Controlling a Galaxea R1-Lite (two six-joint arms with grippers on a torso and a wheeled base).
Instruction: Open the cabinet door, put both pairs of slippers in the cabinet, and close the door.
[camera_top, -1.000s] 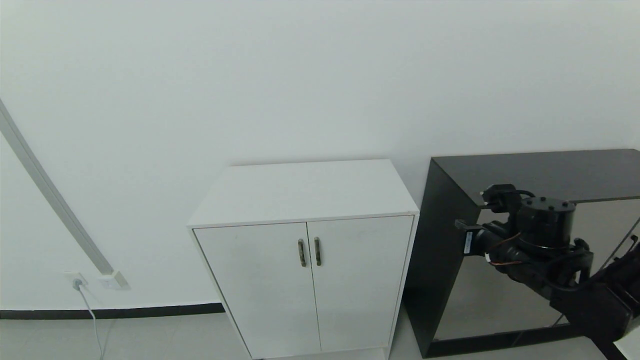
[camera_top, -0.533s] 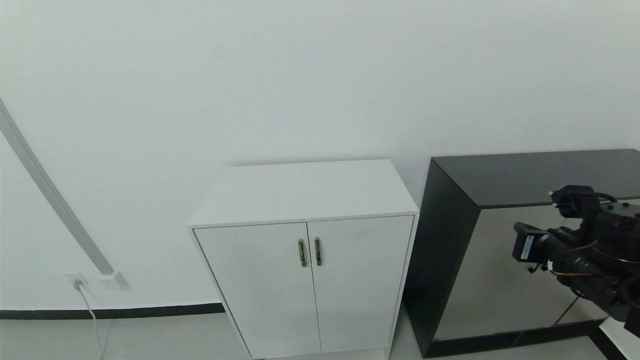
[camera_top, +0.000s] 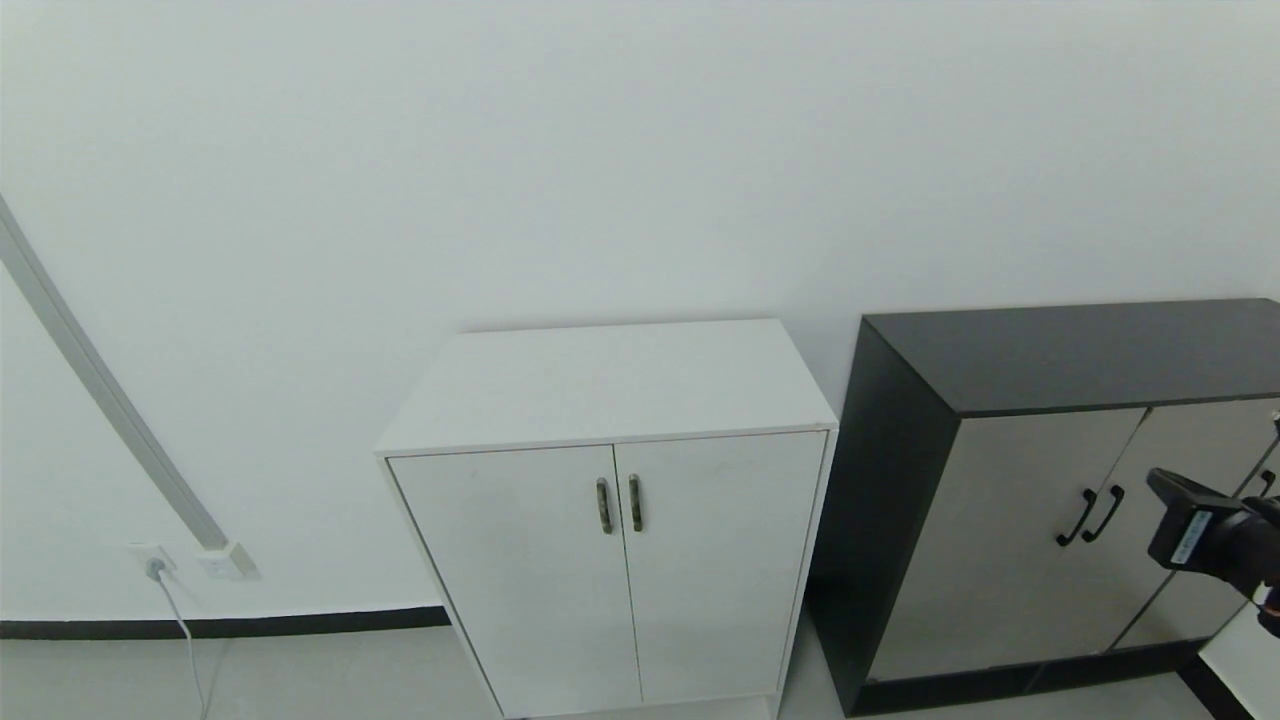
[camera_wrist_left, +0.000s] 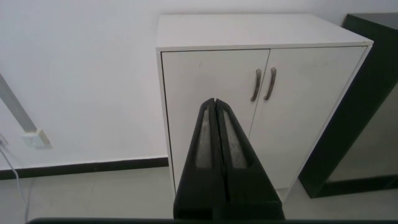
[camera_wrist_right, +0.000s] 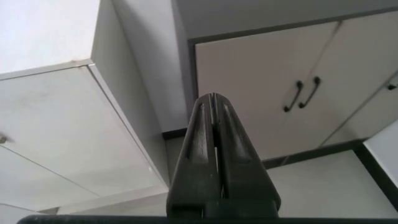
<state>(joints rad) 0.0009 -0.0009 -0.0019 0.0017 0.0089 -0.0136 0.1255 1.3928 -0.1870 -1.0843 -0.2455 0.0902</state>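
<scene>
The left tool is empty, its two fingers pressed flat together and pointing forward. The right tool is likewise closed on nothing, its fingers meeting at the tip. The right arm sits low at the far right; the part seen is probably its wrist section.

Two cabinets: one white cabinet, one black cabinet. The white one has two doors and two handles, the black one more: white doors, grey doors, metal handles, black handles. On the wall: one conduit, two outlets, one cable.
</scene>
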